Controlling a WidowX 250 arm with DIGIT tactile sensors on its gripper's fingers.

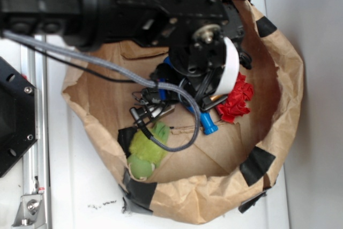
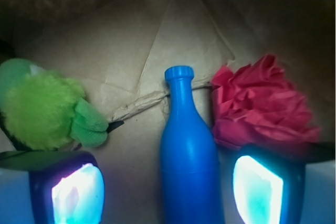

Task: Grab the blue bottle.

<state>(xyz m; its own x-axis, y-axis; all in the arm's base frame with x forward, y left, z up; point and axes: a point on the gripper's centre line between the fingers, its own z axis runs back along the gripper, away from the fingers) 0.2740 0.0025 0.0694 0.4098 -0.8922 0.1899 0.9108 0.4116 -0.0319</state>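
The blue bottle [image 2: 189,150] lies on the brown paper floor of the bag, its mouth pointing away from me. My gripper [image 2: 165,192] is open and straddles the bottle's body, which sits nearer the right finger [image 2: 260,190] than the left finger [image 2: 73,192], with a gap on each side. In the exterior view only the bottle's neck and mouth [image 1: 208,126] poke out from under the arm, and the gripper itself is hidden there by the wrist.
A fuzzy green plush toy [image 2: 44,111] lies left of the bottle and a red paper ball [image 2: 262,106] right of it, close to the right finger. All sit inside a rolled-down brown paper bag [image 1: 278,111] with black tape patches. A grey cable [image 1: 182,100] loops over the toy.
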